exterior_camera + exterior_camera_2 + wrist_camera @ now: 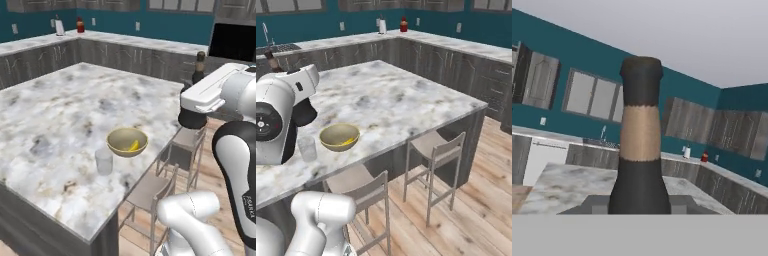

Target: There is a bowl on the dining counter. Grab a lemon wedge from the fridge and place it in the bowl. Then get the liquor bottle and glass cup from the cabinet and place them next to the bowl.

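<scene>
Hand view puts the bottle [640, 145] dead centre, upright, its dark shoulder rising between my fingertips [597, 204] and its tan neck and dark cap standing above them; I read the gripper [639, 205] as clamped on the bottle's body, jaws partly closed against its sides; in the left base view the bottle's [199, 67] neck pokes up behind the white wrist, off the counter's near right corner, above the stools [150, 192]; the bowl [127, 141] sits on the counter [55, 125] near that edge with the lemon [133, 145] already in it, and the cup [104, 161] stands just beside it on the near left; so the bottle is the last piece, and I judge it held in the air, not yet over the marble; it looks like glass, so stiff, smooth and probably heavy for its width, top-tall and apt to tip; a grip low on the wide body, as now, seems better than the thin neck, which would let it swing; I would set it down gently and flat, on bare counter beside the bowl, well away from the cup, since a knock could topple either; the slick sides could slip if I tilt.
</scene>
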